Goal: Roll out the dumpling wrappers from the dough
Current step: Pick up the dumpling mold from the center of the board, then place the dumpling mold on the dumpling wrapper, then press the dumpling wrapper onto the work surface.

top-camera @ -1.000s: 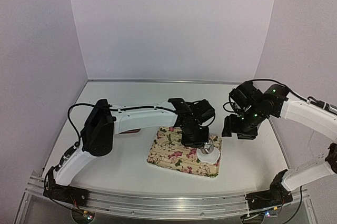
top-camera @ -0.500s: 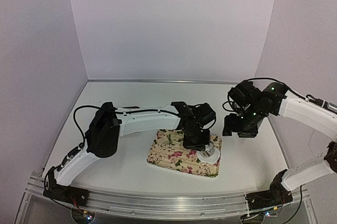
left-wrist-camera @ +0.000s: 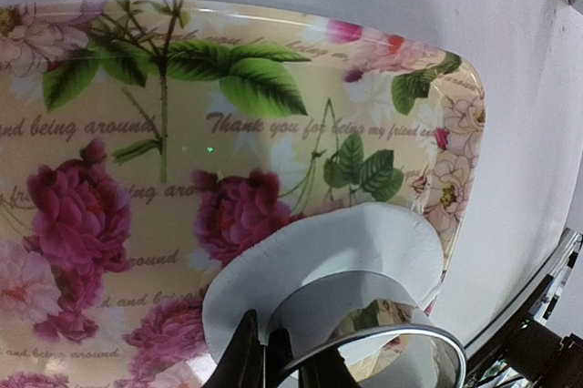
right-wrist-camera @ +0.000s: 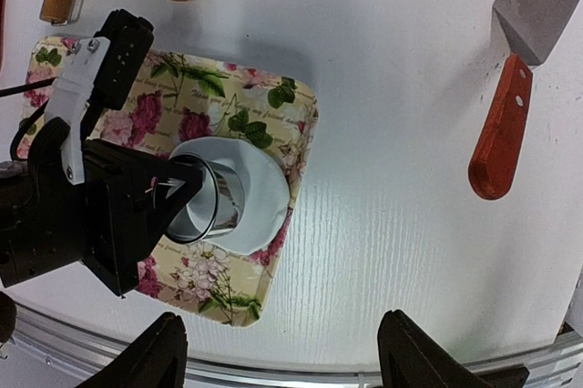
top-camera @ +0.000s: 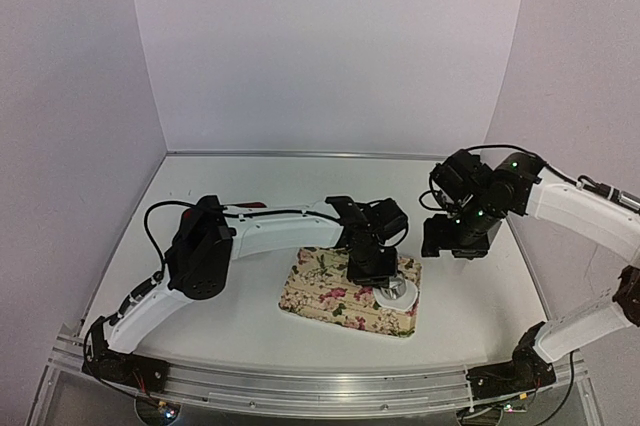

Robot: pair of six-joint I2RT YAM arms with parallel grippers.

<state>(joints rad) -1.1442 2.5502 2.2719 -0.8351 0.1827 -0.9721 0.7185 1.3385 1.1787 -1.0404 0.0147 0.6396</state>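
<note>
White tabletop (top-camera: 250, 176) bears a floral tray (top-camera: 310, 291) where the left claw (left-wrist-camera: 278, 361) pinches the metal ring cutter (left-wrist-camera: 364, 315) standing on flattened dough (left-wrist-camera: 337, 242) just beneath its tips, so rolling looks done and cutting barely begun, with no dumpling wrappers visible, while the right claw (right-wrist-camera: 290, 352) hangs spread and empty.

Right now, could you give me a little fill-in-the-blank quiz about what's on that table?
1. The dough lies on a tray printed with pink ___.
2. The spatula has a ___ handle.
3. The ring standing on the dough is made of shiny ___.
4. The right gripper, open above the table, holds ___.

Missing words: flowers; red; metal; nothing.
</note>
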